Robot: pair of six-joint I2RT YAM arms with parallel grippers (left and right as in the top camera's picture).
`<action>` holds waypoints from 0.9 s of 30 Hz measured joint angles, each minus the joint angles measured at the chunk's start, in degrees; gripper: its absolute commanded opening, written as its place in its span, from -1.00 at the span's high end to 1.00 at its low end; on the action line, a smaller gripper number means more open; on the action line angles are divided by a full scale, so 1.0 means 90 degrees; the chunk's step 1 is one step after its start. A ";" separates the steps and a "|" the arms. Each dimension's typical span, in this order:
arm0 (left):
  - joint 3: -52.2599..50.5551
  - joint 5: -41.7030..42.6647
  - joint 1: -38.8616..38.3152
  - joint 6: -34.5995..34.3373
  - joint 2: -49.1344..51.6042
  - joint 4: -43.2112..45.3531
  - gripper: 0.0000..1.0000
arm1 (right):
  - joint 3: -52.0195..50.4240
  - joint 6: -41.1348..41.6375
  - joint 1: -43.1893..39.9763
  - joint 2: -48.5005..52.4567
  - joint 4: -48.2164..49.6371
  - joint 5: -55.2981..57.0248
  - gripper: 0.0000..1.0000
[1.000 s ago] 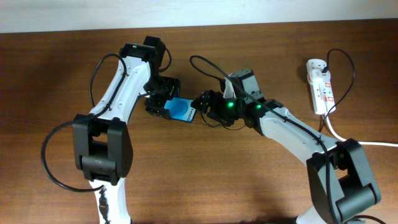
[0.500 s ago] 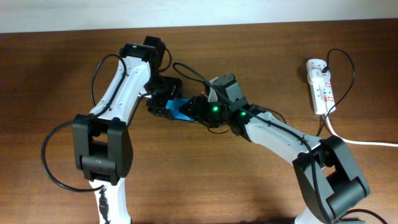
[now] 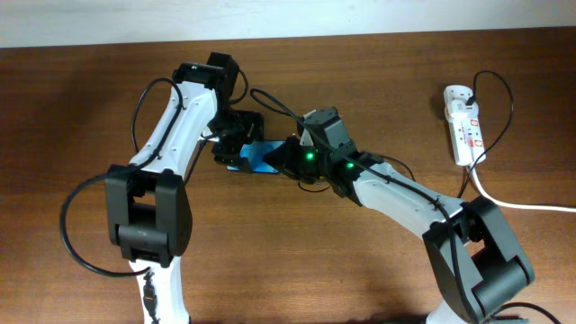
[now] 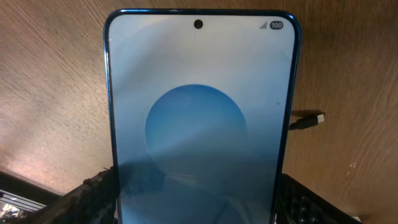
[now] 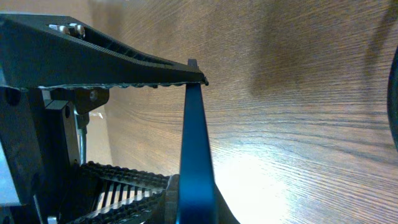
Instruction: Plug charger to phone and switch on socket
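Right pincer had slid leftward over the last second and reached the phone, though nothing was plugged in yet.

Left pincer gripped the phone's lower end near the middle of the surface, a finger on each long edge in its wrist view. In the right wrist view the phone stood edge-on between the right pincer's fingers and touched the upper tip, but whether they clamped it could not be told. The charger showed its tip just beside the phone's side edge, apart from it. The socket sat well away at the far right, unattended, its switches too small to read. By this reading both steps remained: seating the plug and switching on.
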 measured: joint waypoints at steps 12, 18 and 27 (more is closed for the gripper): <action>0.0024 0.0163 -0.0005 0.0503 0.0000 0.0136 -0.14 | -0.0068 -0.0376 -0.0362 0.0000 -0.0410 -0.0192 0.92; 0.0056 0.1807 0.0007 0.3645 0.0000 0.1498 -0.74 | -0.0100 -0.0515 -0.1336 -0.0777 -0.1127 -0.0073 0.92; 0.0085 0.5459 0.0007 0.5680 0.0000 0.3888 -0.72 | -0.0114 0.1127 -0.2540 -0.1928 0.0697 0.0119 0.92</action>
